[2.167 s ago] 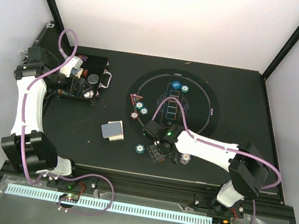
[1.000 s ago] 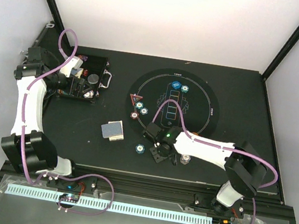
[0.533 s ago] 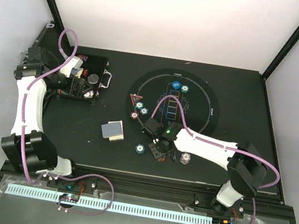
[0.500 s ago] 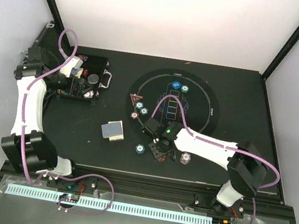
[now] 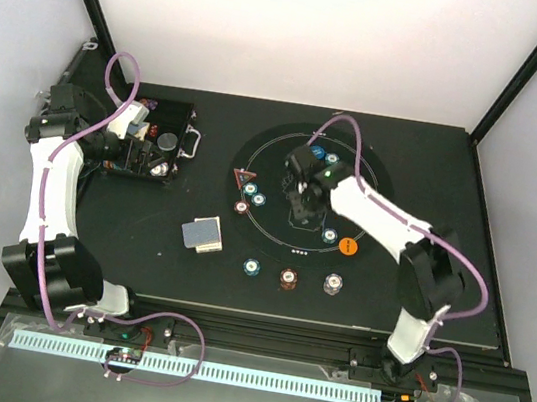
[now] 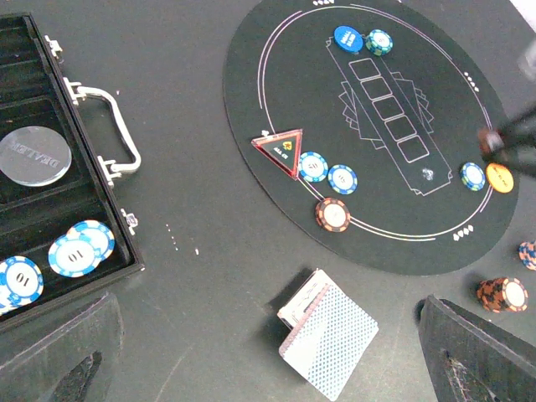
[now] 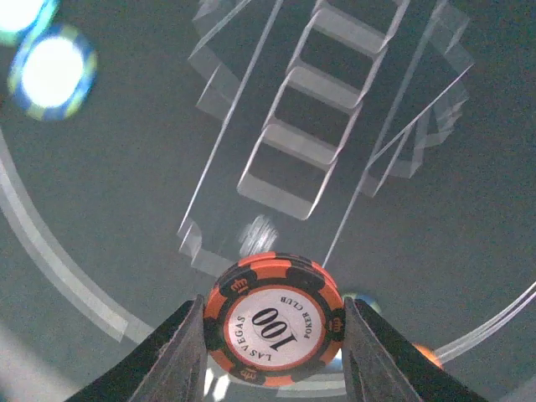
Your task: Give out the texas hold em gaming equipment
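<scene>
My right gripper [image 7: 275, 335] is shut on a red-brown and black "100" poker chip [image 7: 275, 325], held above the middle boxes of the round black mat [image 5: 371, 191]; it shows in the left wrist view too. My left gripper [image 6: 268, 360] is open and empty, high above the table by the case. A deck of blue-backed cards [image 6: 328, 335] lies off the mat [image 5: 205, 234]. A teal chip [image 5: 253, 266], a red-brown stack [image 5: 288, 278] and a white stack [image 5: 334, 285] sit by the mat's front edge. An orange button [image 5: 348, 244] and blue button [image 6: 347, 37] lie on the mat.
The open black case [image 5: 151, 138] with metal handle [image 6: 105, 126] holds blue chips [image 6: 79, 243] and a dealer disc [image 6: 35, 155] at the far left. A red triangle marker [image 6: 283, 151], two teal chips [image 6: 327, 172] and a red-brown chip [image 6: 333, 214] sit on the mat's left edge.
My right gripper rose from the red-brown stack at the mat's front edge and moved back to the mat's middle with a chip in it. The left arm has not moved.
</scene>
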Robot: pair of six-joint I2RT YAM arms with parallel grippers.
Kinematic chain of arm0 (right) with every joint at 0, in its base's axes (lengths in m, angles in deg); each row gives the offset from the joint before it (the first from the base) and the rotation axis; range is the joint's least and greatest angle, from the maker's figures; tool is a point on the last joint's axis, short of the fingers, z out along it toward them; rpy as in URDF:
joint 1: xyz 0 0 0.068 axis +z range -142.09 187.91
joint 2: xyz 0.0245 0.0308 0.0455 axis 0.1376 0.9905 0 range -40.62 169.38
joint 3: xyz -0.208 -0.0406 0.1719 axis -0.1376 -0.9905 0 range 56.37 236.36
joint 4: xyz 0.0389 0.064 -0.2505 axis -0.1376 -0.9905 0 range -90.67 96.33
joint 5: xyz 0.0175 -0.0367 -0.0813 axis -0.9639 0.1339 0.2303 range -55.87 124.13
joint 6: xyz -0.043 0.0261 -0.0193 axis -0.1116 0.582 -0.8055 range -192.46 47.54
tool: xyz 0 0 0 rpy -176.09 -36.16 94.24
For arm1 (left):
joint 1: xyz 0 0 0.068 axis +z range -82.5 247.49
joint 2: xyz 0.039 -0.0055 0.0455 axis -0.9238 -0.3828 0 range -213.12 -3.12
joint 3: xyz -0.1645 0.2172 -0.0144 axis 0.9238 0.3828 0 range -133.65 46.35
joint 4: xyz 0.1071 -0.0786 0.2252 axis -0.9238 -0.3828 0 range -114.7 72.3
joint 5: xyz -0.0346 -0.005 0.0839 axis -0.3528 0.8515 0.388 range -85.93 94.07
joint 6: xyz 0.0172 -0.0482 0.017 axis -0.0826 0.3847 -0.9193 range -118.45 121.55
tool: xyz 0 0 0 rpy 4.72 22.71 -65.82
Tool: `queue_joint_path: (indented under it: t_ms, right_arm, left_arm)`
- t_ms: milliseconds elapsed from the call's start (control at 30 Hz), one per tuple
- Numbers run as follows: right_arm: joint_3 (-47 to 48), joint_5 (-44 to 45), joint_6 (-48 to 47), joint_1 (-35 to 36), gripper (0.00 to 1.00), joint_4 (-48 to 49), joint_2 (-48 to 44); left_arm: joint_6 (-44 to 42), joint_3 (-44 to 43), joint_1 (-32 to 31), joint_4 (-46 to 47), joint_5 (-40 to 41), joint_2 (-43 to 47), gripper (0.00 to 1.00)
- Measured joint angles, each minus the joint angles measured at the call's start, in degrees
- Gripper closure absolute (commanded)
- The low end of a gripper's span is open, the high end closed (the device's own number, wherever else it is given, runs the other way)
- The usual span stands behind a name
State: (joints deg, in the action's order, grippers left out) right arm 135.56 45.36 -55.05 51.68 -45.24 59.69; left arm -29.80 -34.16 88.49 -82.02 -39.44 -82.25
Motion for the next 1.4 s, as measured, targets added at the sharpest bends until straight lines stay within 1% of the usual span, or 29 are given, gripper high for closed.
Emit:
queue_joint_path:
  t_ms: [100,233,367,500,733,800,933,1133,1267,1400]
  right_arm:
    - [10.14,2.45,-0.85,-6.88,0.8,1.29,8.28]
    - [23.43,4.2,-0.87,-13.33,0.8,1.07,19.89]
    - [37.97,4.76,-0.85,-17.73,0.8,-1.18,31.71]
    - [50.05,4.61,-0.63,-20.85,0.8,-4.04,40.63]
    - [51.1,4.48,-0.52,-24.74,0.8,-5.16,42.03]
    - [51.1,4.48,-0.52,-25.42,0.78,-5.16,42.14]
    - [51.84,4.13,-0.52,-26.16,0.69,-5.18,43.25]
    - [52.22,2.84,-0.33,-26.56,0.42,-5.2,45.48]
    - [53.42,2.25,-0.31,-26.77,0.36,-5.73,46.01]
    - [53.51,1.97,-0.04,-26.88,0.34,-6.05,45.24]
  left_arm:
    - [0.0,0.0,0.02,-0.04,0.13,0.0,0.01]
    - [-0.02,0.0,0.13,-0.26,0.24,0.0,0.01]
    - [-0.15,0.0,0.44,-0.39,0.37,0.0,0.01]
    - [-0.2,0.0,0.44,-0.42,0.42,-0.02,0.01]
    - [-0.48,0.0,0.46,-0.42,0.42,-0.68,0.01]
    - [-0.61,0.0,0.52,-0.39,0.42,-0.96,0.01]
    - [-0.68,0.0,0.66,-0.39,0.42,-1.25,0.01]
    - [-0.68,0.0,0.68,-0.42,0.42,-1.25,0.01]
    - [-0.7,0.0,0.68,-0.42,0.42,-1.25,0.01]
    - [-0.7,0.0,0.68,-0.42,0.39,-1.25,0.01]
